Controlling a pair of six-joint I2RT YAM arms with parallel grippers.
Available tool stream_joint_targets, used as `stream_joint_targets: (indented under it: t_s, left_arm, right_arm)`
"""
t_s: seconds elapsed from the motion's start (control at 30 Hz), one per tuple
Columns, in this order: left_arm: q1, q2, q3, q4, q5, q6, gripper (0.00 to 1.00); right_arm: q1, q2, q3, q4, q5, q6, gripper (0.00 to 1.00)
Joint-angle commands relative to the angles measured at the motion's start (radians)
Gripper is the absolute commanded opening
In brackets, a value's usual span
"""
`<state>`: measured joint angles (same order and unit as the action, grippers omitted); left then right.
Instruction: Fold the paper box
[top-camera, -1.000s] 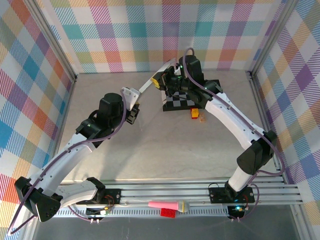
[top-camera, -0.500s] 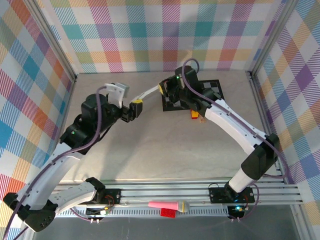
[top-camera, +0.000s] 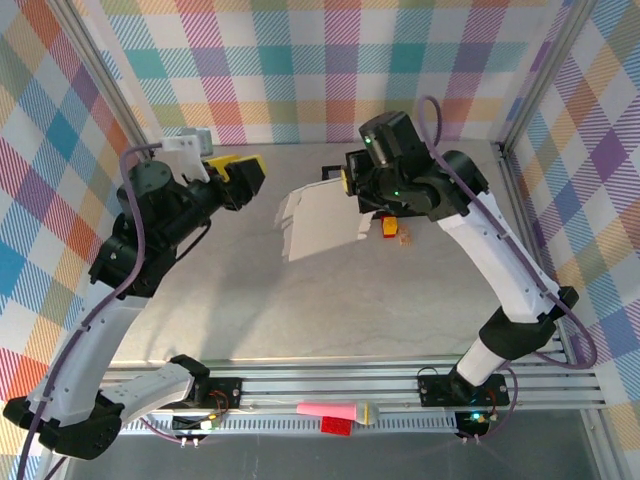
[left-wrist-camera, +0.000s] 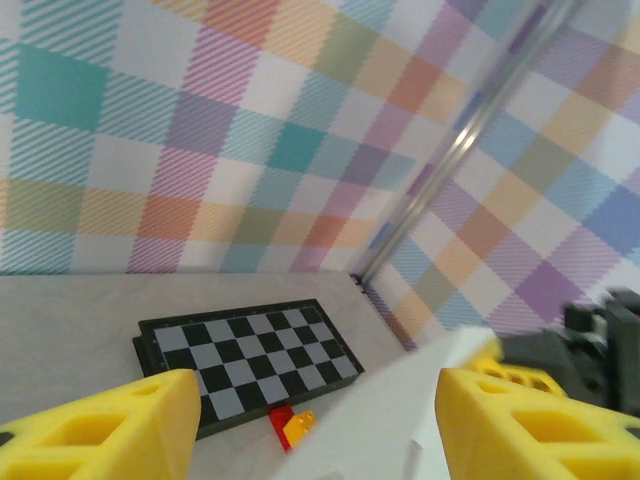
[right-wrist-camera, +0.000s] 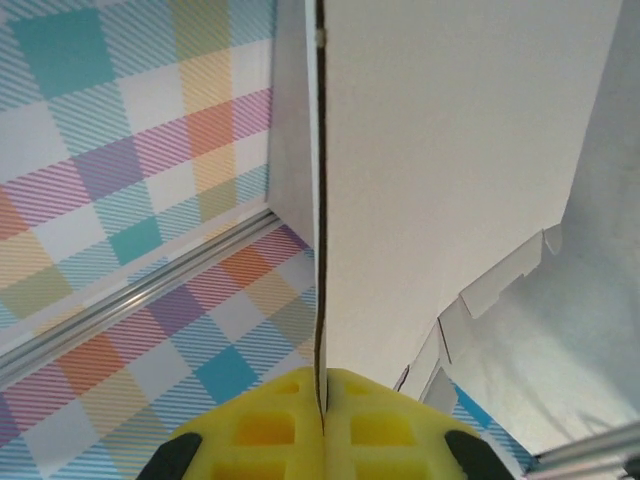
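While your right pincer (right-wrist-camera: 322, 405) is clenched on an edge of the paper box (top-camera: 320, 222), the box spreads toward 7 o'clock. Your left pincer (top-camera: 243, 168) gapes wide, empty, at the box's 10 o'clock.

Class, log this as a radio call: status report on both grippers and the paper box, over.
Left gripper open, holding nothing. Right gripper shut on paper box edge, sheet raised, unfolded. Checkerboard mat on table beyond.
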<state>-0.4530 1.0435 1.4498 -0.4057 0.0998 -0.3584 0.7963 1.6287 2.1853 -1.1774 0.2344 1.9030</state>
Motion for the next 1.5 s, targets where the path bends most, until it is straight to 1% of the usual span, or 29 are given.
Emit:
stream_joint_targets:
  t_s: [0.0,0.07,0.17,0.2,0.33,0.43,0.53,0.6,0.63,0.77,0.93,1.03,1.13,1.23,1.47]
  left_arm:
    - [0.073,0.069,0.058,-0.131,0.054,-0.152,0.57]
    - [0.143,0.116,0.07,-0.192,0.111,-0.242,0.54]
    - [0.226,0.181,0.085,-0.256,0.213,-0.332,0.49]
    - [0.233,0.196,0.093,-0.279,0.221,-0.343,0.48]
    - [0.233,0.252,0.118,-0.378,0.245,-0.368,0.45]
    - [0.219,0.261,0.076,-0.383,0.261,-0.446,0.43]
    - [0.188,0.242,0.019,-0.363,0.209,-0.531,0.42]
    - [0.165,0.239,0.0,-0.377,0.172,-0.604,0.4]
    - [0.152,0.243,-0.005,-0.396,0.164,-0.641,0.38]
    - [0.105,0.263,-0.019,-0.423,0.148,-0.718,0.38]
    - [0.07,0.283,-0.018,-0.414,0.128,-0.751,0.38]
    - [0.051,0.296,-0.018,-0.401,0.137,-0.765,0.38]
    - [0.028,0.317,0.0,-0.401,0.146,-0.765,0.38]
    - [0.009,0.328,0.015,-0.427,0.127,-0.755,0.38]
    - [-0.015,0.331,0.008,-0.413,0.13,-0.766,0.38]
  right_arm:
    - [0.009,0.058,-0.006,-0.21,-0.012,0.071,0.0]
    - [0.008,0.062,-0.093,-0.111,-0.007,0.067,0.0]
    - [0.004,0.11,-0.151,-0.019,-0.013,0.047,0.0]
    - [0.003,0.128,-0.161,0.006,-0.018,0.035,0.0]
    - [0.003,0.153,-0.283,0.201,-0.035,-0.007,0.0]
    - [0.001,0.163,-0.334,0.267,-0.032,-0.02,0.0]
    - [0.0,0.177,-0.34,0.272,-0.04,-0.021,0.0]
    - [0.0,0.181,-0.345,0.281,-0.044,-0.019,0.0]
    - [-0.001,0.183,-0.35,0.287,-0.048,-0.016,0.0]
    - [-0.002,0.183,-0.363,0.305,-0.07,-0.01,0.0]
    - [-0.002,0.171,-0.364,0.305,-0.082,-0.003,0.0]
    - [-0.003,0.165,-0.342,0.277,-0.084,-0.002,0.0]
    - [-0.005,0.151,-0.333,0.275,-0.084,-0.002,0.0]
    - [-0.009,0.138,-0.339,0.282,-0.078,-0.002,0.0]
    - [-0.015,0.116,-0.363,0.302,-0.081,-0.002,0.0]
